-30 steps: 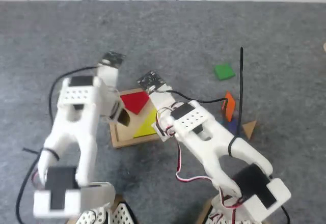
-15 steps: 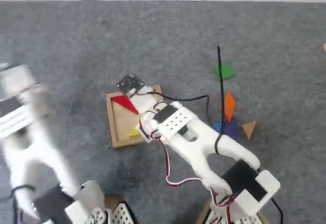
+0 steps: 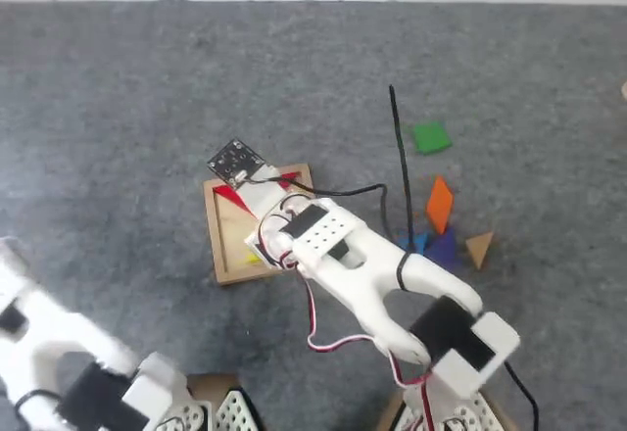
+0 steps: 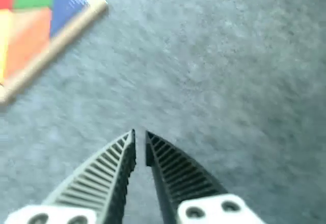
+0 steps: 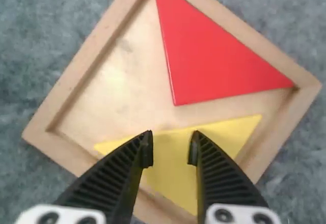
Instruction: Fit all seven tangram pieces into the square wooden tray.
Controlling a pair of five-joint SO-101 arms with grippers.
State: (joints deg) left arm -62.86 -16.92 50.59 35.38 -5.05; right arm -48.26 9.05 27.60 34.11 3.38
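The wooden tray is parked near the middle of the worktop, which is covered in grey carpet. Two pieces are already seated in it. A red triangle is laid with its long side along one tray edge. A yellow triangle is laid with its square corner toward one tray corner and its long side facing the red one, with a gap between the two. The other half of the tray floor is bare wood.

The right claw is held just over the yellow triangle with its fingers parted a little and nothing gripped. Whether the piece is actually touched can't be told.

Toward the worktop's right edge, five loose pieces are scattered. A green square is set farthest back. An orange piece, a blue piece, a purple piece and a tan triangle are bunched nearer the front edge.

The left arm is seen at the front left corner. The left claw is pinched nearly together on nothing, over bare carpet. A wood-framed board with coloured patches is seen beyond it.
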